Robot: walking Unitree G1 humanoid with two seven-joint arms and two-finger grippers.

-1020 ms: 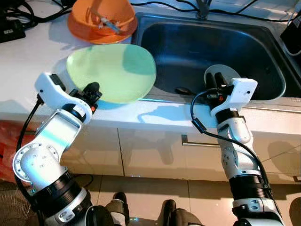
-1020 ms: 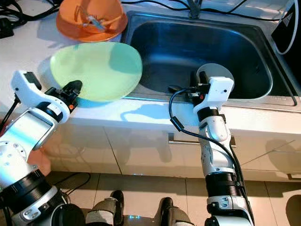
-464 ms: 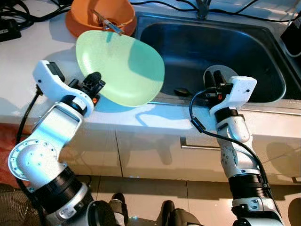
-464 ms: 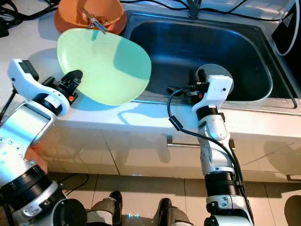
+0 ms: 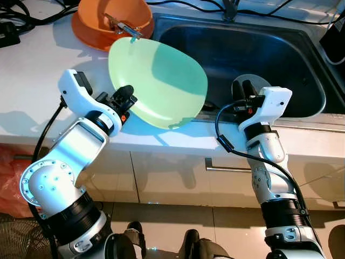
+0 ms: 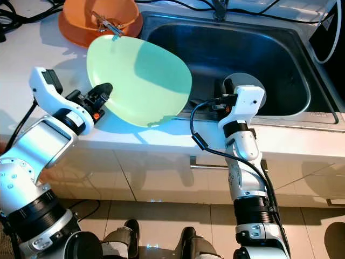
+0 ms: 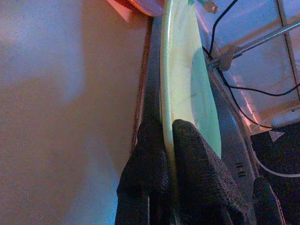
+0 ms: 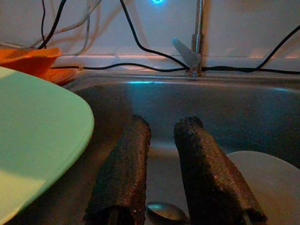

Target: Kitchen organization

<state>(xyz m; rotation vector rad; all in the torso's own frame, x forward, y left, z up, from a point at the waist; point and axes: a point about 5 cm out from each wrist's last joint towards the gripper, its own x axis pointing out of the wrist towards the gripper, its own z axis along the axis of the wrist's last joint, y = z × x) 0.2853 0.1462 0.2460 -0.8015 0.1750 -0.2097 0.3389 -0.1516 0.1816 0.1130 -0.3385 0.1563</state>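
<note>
Left eye view: green plate point(image 5: 159, 83) tilted sinkward.

The plate point(image 5: 159, 81) overhangs the sink's point(image 5: 302, 51) left rim, the bowl point(image 5: 99, 24) behind it.

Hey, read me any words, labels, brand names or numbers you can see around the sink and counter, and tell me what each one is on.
No text can be read in these pictures.
Green plate, held by the left end effector: plain, no print.
Orange bowl: no label visible.
Sink and white counter: no markings visible.
Black device at the counter's far left corner: any print is too small and blurred to tell.
</note>
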